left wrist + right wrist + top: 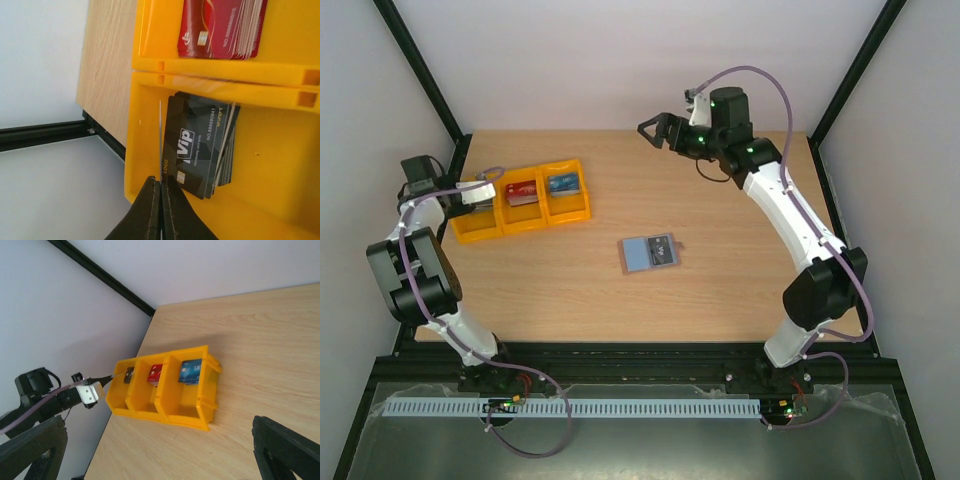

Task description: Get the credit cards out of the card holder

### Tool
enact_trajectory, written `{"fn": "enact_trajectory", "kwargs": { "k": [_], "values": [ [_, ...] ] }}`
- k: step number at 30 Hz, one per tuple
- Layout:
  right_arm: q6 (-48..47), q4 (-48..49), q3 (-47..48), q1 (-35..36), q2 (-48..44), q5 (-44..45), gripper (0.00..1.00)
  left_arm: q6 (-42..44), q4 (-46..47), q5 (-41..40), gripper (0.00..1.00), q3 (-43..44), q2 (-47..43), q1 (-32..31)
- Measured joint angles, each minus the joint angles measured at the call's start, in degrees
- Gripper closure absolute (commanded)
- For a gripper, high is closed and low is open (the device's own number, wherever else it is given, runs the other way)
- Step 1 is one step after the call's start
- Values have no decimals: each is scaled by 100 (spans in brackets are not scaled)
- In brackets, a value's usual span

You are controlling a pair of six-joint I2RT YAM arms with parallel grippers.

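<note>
While the left gripper [161, 182] hangs over the yellow tray's [142, 150] end compartment, its jaws are pinched on a thin sliver, seemingly a credit card [161, 135] seen edge-on, with the dark grey cards [200, 145] stacked just beside it. The right gripper [657, 132] is spread wide and empty, its fingers cut off in its own view. The card holder [649, 253] lies flat mid-table, its contents too small to make out.

"VIP", "LOGO" on dark card [196, 142]

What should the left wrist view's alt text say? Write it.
Left fingers, closed on what looks like a thin card edge-on, hover over a yellow tray compartment of dark grey VIP cards; red cards fill the next compartment.
</note>
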Motion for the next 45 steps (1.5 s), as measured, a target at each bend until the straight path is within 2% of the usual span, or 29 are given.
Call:
{"fn": "enact_trajectory", "kwargs": {
  "k": [9,10,11,13,14,16,20,24,28,30,33,36,39,43,45],
  "values": [
    [-192,-201,428,-170,439,0,1,122,1692,-389,98,-586,501,-122],
    [-210,-247,428,-168,468,0,1,127,1801,-439,95,-588,564,-138],
    [-216,-278,428,-166,485,0,1,138,1904,-487,84,-590,619,-144],
    [-238,-319,428,-166,503,-2,1,195,2197,-577,45,-625,728,-179],
    [-249,-339,428,-166,503,-4,1,223,2337,-610,33,-669,754,-184],
    [-258,-365,431,-166,503,-20,1,291,2588,-667,20,-796,772,-177],
    [-330,-446,431,-166,503,-55,1,413,2524,-605,2,-787,765,-142],
    [-590,-914,433,-155,503,382,1,442,1751,-396,1,-356,678,-96],
    [-1010,-1668,396,2,509,1556,0,306,782,-92,1,247,321,-76],
    [-1224,-1989,225,212,522,2201,4,192,437,28,1,402,33,-76],
    [-1432,-2334,-295,634,654,2898,9,2,-48,227,1,424,-590,-76],
    [-1458,-2461,-1071,946,903,3108,11,-577,-334,234,1,358,-1276,-238],
    [-1458,-2479,-1648,986,1115,3141,13,-1888,-525,-94,1,249,-2085,-1128],
    [-1458,-2352,-2024,949,1246,3141,14,-4542,-654,-136,4,-4,-2990,-3600],
    [-1449,-2162,-2214,929,1241,3119,15,-6033,-632,-151,5,-282,-3154,-4555]
  ]
}}
